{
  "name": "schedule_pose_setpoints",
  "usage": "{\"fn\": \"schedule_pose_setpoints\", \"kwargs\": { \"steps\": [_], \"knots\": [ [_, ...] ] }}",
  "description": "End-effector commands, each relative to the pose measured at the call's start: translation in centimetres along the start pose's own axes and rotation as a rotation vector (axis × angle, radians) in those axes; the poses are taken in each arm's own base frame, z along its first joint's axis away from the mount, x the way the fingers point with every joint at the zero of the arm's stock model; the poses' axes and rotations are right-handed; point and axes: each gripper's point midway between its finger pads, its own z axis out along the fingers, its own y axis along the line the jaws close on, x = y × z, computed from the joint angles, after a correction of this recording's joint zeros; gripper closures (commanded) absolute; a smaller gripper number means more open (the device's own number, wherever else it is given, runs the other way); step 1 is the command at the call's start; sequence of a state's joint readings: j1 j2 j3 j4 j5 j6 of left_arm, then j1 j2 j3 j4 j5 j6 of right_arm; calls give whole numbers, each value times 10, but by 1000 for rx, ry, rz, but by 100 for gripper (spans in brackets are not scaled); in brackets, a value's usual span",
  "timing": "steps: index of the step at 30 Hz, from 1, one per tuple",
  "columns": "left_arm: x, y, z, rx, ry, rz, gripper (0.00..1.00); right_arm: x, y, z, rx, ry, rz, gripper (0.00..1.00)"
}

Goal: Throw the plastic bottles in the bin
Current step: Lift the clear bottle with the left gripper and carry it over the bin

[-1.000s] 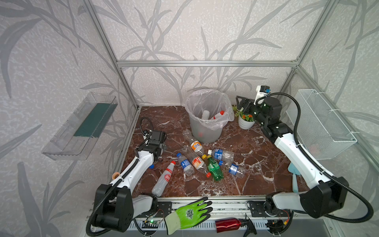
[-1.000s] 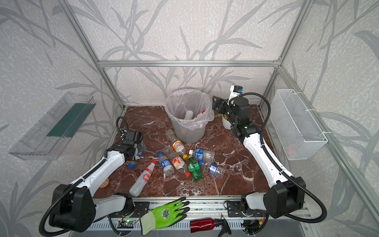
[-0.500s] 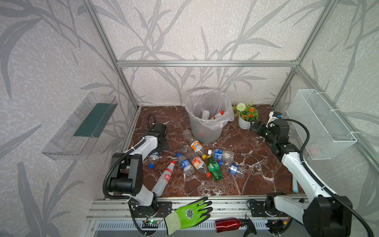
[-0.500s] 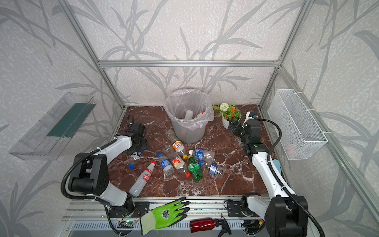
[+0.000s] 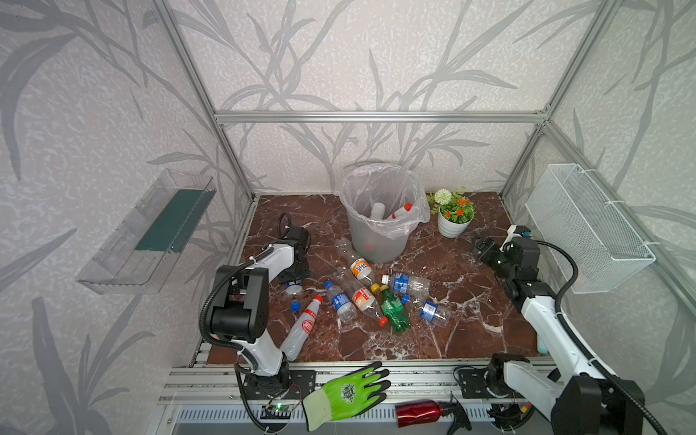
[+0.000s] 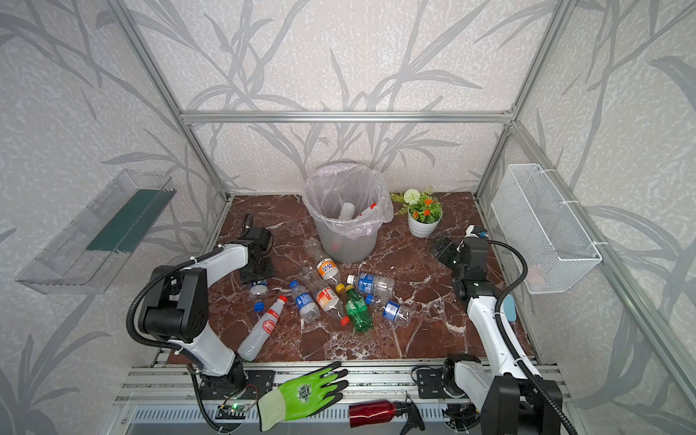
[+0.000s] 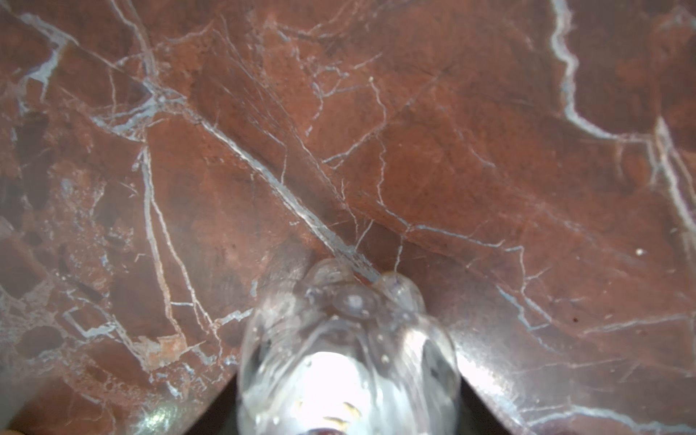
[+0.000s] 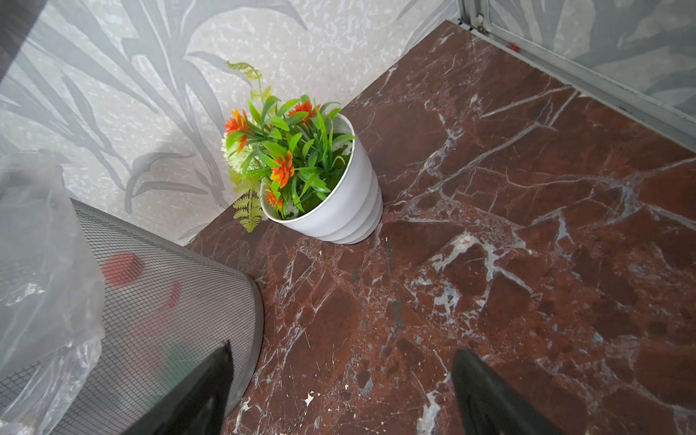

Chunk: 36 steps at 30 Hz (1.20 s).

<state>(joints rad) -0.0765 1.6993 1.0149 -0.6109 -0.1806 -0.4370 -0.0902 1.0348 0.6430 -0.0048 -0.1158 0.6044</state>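
Note:
Several plastic bottles lie on the red marble floor in front of the bin (image 5: pixel 376 244): orange-labelled (image 5: pixel 359 267), blue-labelled (image 5: pixel 341 301), green (image 5: pixel 393 312) and red-labelled (image 5: pixel 305 327) ones among them. Two more show inside the bin. My left gripper (image 5: pixel 293 280) points down at the left of the pile, closing on a small clear bottle (image 5: pixel 294 290) that rests on the floor. In the left wrist view this bottle (image 7: pixel 348 339) fills the gap between the fingers of the left gripper (image 7: pixel 348 380). My right gripper (image 5: pixel 480 248) hangs open and empty low at the right, beside the bin (image 8: pixel 169 301).
A white flower pot (image 5: pixel 454 224) stands right of the bin, just ahead of the right gripper (image 8: pixel 339 399). A wire basket (image 5: pixel 587 233) hangs on the right wall, a clear shelf (image 5: pixel 150 233) on the left. A green glove (image 5: pixel 350 391) and red spray bottle (image 5: pixel 422 412) lie on the front rail.
The left arm has folded back and its gripper has come down and is closing round the small clear bottle. The right arm has swung down to the right.

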Motion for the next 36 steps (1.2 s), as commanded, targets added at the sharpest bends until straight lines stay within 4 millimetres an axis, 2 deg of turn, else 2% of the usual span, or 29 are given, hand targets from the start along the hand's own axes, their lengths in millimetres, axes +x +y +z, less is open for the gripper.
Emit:
{"fn": "schedule_pose_setpoints", "kwargs": {
  "steps": [1,5,9,12,16,19,21,22,24,27,31,33,35,36],
  "knots": [
    [4,0,3,0,33,19,56,-4,3,-3,-28,-19,17,9],
    [-5,0,-12,31,-29,-6,57,-5,1,-5,-22,-26,25,9],
    [-33,-2,-60,120,-192,-63,57,-3,-3,-7,-19,-28,31,9],
    [-65,2,-119,206,-386,-130,54,0,-8,-8,-14,-28,35,9],
    [-113,7,-224,388,-729,-236,51,4,-14,-11,-24,-34,45,9],
    [-138,10,-300,551,-953,-318,49,5,-17,-15,-30,-41,51,9],
    [-150,5,-344,674,-1070,-314,49,5,-18,-19,-35,-54,52,9],
    [-156,0,-365,734,-1114,-308,49,4,-19,-21,-36,-61,52,9],
    [-167,-13,-391,821,-1154,-297,49,4,-18,-23,-42,-67,52,9],
    [-181,-51,-410,892,-1157,-222,49,4,-14,-24,-62,-61,65,9],
    [-179,-126,-414,961,-1107,-72,49,5,-9,-26,-90,-51,88,9],
    [-169,-171,-410,985,-1055,28,48,6,-7,-26,-100,-43,92,10],
    [-161,-206,-396,951,-993,113,41,9,-4,-25,-113,-22,94,10],
    [-159,-220,-382,905,-947,145,36,11,-3,-25,-120,-7,91,10]
  ]
}}
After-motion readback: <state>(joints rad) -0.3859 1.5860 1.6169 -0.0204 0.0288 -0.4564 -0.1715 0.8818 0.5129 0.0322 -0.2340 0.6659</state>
